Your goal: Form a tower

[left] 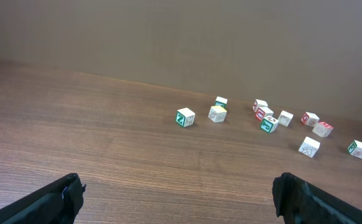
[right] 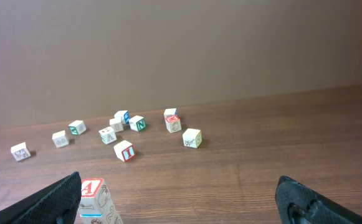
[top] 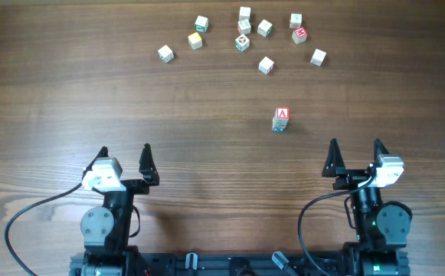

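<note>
Wood-grain table (top: 207, 84), both arms at its near edge. The right gripper (top: 355, 143) has its jaws spread wide and empty, and the left gripper (top: 124, 149) is the same. The tower (top: 281, 119) stands upright with its long axis vertical, ahead-left of the right gripper, which is clearly the nearer one. The left gripper is well apart from the tower. Loose cubes (top: 266, 65) are scattered beyond the tower. I'd add any further cube from straight above.

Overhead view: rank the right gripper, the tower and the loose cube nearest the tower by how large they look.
1. right gripper, open, clearly largest.
2. tower, seen from above at a slant.
3. loose cube, clearly smaller than the tower looks.
</note>
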Robot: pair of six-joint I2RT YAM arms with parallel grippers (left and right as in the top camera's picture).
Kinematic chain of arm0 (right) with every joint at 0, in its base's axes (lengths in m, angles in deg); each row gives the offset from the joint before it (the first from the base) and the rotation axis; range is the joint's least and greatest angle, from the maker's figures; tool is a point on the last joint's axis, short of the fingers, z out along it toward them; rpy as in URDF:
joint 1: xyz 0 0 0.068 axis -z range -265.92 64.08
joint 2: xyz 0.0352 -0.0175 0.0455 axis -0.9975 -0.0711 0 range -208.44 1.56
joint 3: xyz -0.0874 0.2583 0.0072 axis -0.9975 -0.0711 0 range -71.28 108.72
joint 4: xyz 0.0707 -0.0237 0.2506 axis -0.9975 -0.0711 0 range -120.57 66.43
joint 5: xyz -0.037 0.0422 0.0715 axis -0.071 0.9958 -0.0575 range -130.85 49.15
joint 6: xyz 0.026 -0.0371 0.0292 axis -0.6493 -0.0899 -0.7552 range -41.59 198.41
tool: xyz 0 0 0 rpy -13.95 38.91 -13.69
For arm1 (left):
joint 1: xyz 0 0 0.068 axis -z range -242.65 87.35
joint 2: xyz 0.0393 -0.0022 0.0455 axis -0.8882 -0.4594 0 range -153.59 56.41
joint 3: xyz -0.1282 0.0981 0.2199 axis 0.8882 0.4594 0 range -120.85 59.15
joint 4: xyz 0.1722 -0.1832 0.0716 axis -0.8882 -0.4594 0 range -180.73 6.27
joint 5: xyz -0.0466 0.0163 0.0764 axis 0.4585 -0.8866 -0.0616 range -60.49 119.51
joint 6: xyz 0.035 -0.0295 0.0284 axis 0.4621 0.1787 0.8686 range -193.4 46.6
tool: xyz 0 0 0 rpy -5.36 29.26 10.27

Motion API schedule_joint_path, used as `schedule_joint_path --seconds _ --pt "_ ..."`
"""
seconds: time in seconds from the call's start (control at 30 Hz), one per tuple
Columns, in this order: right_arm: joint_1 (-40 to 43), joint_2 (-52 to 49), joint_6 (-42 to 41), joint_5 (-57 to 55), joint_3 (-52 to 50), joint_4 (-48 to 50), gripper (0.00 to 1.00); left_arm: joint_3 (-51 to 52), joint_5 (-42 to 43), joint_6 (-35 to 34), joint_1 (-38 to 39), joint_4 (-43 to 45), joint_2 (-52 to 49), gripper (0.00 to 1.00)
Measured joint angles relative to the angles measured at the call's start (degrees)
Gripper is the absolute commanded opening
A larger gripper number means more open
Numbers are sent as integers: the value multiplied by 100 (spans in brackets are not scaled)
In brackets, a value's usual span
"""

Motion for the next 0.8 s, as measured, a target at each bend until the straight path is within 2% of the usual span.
schedule_joint_path --seconds 0.47,0.8 --pt "0 -321 514 0 0 0 100 0 0 0 0 0 0 100" --pt "0 -378 568 0 0 2 100 0 2 0 0 0 0 100"
